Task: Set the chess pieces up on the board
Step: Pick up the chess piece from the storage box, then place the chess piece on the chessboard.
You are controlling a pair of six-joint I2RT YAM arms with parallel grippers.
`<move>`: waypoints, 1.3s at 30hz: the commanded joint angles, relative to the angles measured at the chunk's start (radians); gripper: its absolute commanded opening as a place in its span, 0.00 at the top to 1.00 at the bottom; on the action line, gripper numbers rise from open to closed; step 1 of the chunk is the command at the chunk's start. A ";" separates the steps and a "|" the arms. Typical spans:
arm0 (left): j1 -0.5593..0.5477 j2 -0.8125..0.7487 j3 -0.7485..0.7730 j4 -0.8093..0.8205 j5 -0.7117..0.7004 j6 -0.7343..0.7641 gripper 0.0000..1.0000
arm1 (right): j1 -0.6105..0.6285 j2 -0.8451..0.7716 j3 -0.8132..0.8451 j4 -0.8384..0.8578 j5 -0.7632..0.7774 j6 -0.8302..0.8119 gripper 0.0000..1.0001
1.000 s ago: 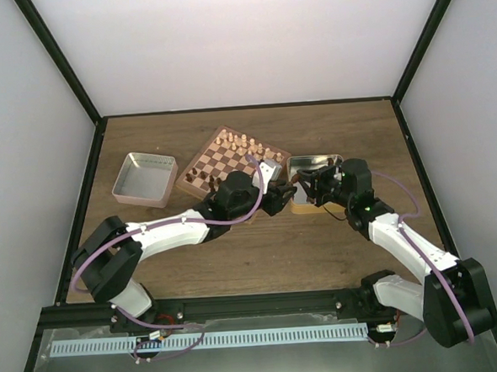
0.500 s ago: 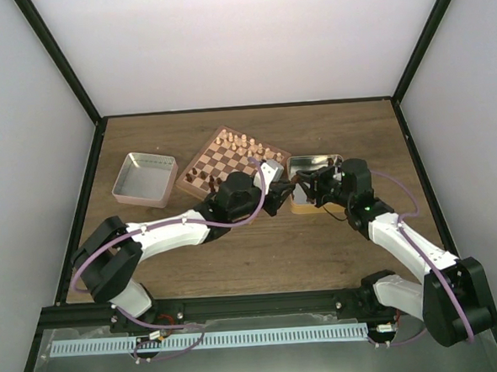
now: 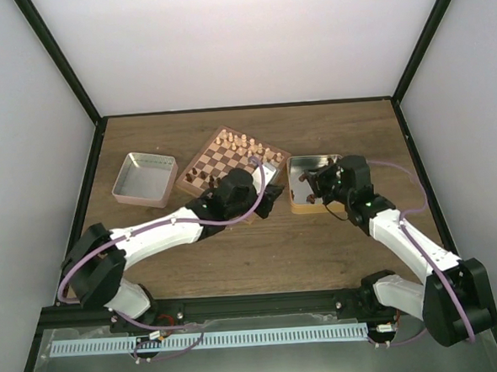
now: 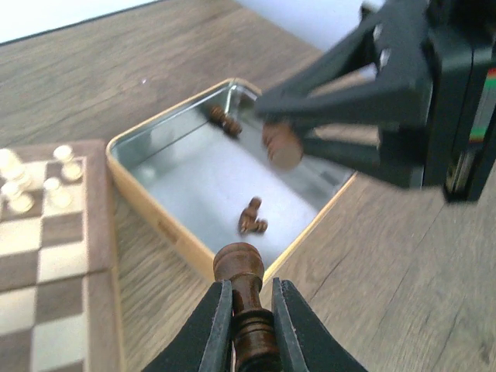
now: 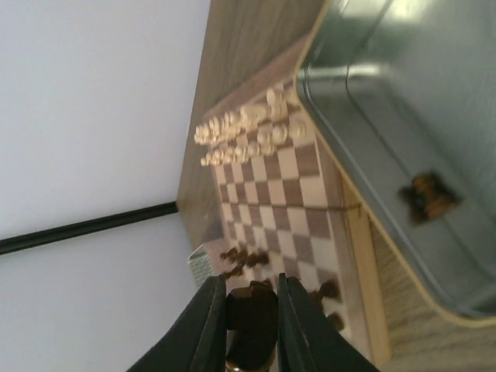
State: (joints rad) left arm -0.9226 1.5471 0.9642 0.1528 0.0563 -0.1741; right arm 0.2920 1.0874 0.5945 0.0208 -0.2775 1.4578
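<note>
My left gripper [image 4: 249, 288] is shut on a dark brown chess piece [image 4: 238, 264], held just short of the near rim of a gold-edged tin [image 4: 155, 221]. In the top view the left gripper [image 3: 274, 203] sits between the board [image 3: 222, 160] and that tin [image 3: 314, 159]. My right gripper [image 5: 250, 288] is shut on another dark piece [image 5: 252, 311] over the tin; it also shows in the left wrist view [image 4: 283, 146]. Loose dark pieces [image 4: 252, 217] lie in the tin. Cream pieces [image 5: 244, 136] and a few dark pieces [image 5: 244, 257] stand on the board [image 5: 279, 201].
A second shallow tin [image 3: 144, 177] with a pinkish rim sits left of the board. The two grippers are close together at the gold-edged tin. Dark frame posts and white walls bound the wooden table [image 3: 261, 253].
My left gripper has drawn back a little from the tin toward the board and has closed on its piece. My right gripper has shifted slightly over the tin with its piece.
</note>
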 commanded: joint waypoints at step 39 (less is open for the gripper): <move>0.369 0.267 0.408 -0.937 -0.062 0.019 0.82 | -0.003 -0.066 0.025 -0.183 0.267 -0.335 0.85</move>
State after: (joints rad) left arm -0.5560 1.7748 1.3342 -0.7910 -0.0235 -0.1707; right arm 0.2920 1.0348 0.6235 -0.1570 -0.0288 1.1370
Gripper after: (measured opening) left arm 0.182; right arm 0.160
